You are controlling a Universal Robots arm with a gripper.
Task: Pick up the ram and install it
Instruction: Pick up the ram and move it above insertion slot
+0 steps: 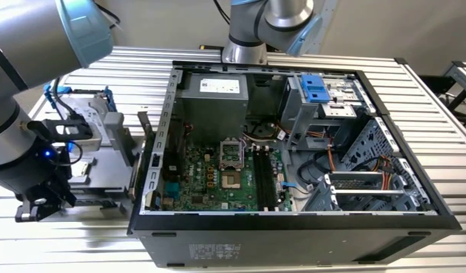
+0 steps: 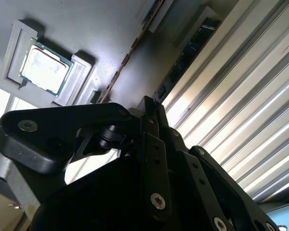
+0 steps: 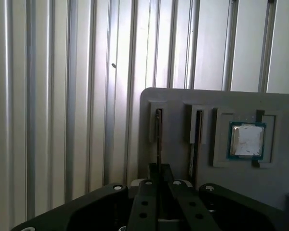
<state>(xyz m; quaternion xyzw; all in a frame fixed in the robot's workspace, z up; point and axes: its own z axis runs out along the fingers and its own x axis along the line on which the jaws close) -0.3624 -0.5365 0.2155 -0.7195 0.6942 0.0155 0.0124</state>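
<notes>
Over the grey parts tray [image 3: 183,103] on the slatted counter [image 3: 62,96], the pincer [image 3: 160,166] seems pinched on the upright ram [image 3: 158,134], not yet lifted; motherboard slots [image 1: 268,176] sit empty.

I see the ram [image 3: 158,137] edge-on, thin dark greenish stick, standing upright on its long edge, seated in a narrow slot of the grey tray [image 3: 183,98], slot nearest the tray's side edge, near its corner
</notes>
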